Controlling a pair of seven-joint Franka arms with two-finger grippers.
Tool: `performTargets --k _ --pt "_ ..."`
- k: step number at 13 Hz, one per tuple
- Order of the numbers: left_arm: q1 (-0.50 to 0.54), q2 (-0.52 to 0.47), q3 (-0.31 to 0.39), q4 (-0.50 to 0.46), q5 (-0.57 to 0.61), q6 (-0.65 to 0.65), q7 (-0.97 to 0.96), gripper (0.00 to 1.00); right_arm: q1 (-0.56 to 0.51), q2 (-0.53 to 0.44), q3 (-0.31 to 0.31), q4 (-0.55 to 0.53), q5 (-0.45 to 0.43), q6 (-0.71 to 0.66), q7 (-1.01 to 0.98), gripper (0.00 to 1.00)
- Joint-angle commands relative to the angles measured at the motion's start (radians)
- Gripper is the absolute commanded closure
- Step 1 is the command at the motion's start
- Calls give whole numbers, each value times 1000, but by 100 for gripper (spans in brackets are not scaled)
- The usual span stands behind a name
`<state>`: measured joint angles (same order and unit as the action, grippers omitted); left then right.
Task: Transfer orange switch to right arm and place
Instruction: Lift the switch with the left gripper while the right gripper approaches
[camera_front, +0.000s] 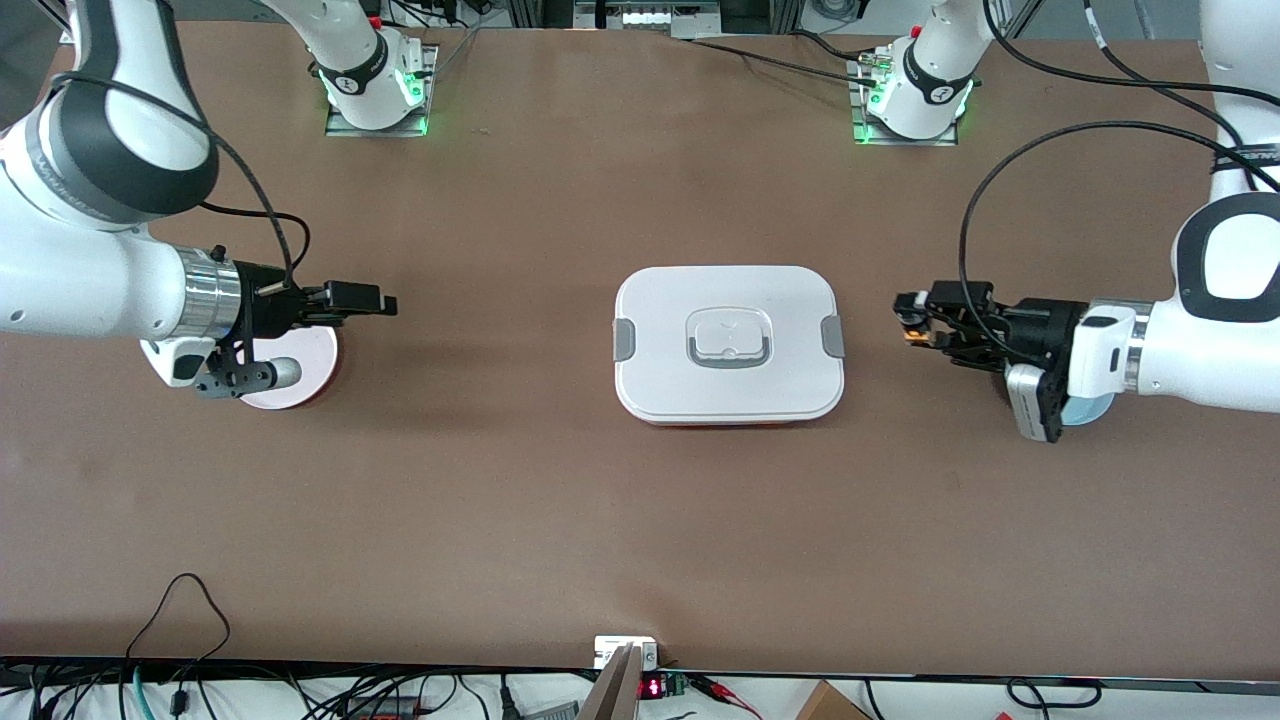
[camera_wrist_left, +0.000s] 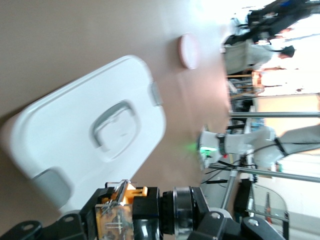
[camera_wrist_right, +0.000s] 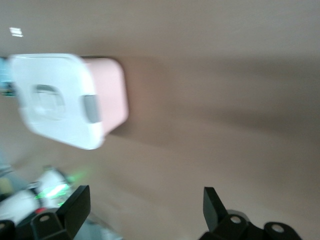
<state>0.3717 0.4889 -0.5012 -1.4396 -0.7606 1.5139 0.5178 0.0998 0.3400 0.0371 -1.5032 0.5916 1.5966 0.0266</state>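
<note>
- Our left gripper (camera_front: 912, 322) is clamped on the orange switch (camera_front: 914, 338), held up in the air over the bare table toward the left arm's end, with the fingers pointing inward at the middle of the table.
- In the left wrist view the orange switch (camera_wrist_left: 121, 212) sits between the black fingers (camera_wrist_left: 145, 212), its tan rear and black collar both showing; we judge it is held sideways like this so that part of it stays free for the other arm to take.
- Our right gripper (camera_front: 385, 303) hangs over the table at the right arm's end, jaws spread wide and holding nothing, also pointing inward; the right wrist view shows its two fingertips (camera_wrist_right: 214, 202) well apart with bare table between them.
- The two grippers face each other at about the same height in the front view but are well apart, so we judge the handover has not yet begun.
- Between them lies a white lidded box (camera_front: 728, 343) with grey clips and a handle in its lid; it sits under the straight line from hand to hand, so we would meet above it.
- A pink round dish (camera_front: 305, 372) lies on the table under the right arm's wrist, possibly the place for the switch.
</note>
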Motion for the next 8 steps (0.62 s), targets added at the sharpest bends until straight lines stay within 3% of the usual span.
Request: performTargets --k 1,4,8 --pt "13 -7 -37 -5 -178 2 186 86 -22 -47 6 -121 214 19 7 0" --pt "6 -12 -45 -5 -307 18 377 86 -23 -55 6 -182 394 28 9 0" --pt "13 -19 -224 -82 -407 302 718 86 -3 -53 7 -276 672 29 111 0"
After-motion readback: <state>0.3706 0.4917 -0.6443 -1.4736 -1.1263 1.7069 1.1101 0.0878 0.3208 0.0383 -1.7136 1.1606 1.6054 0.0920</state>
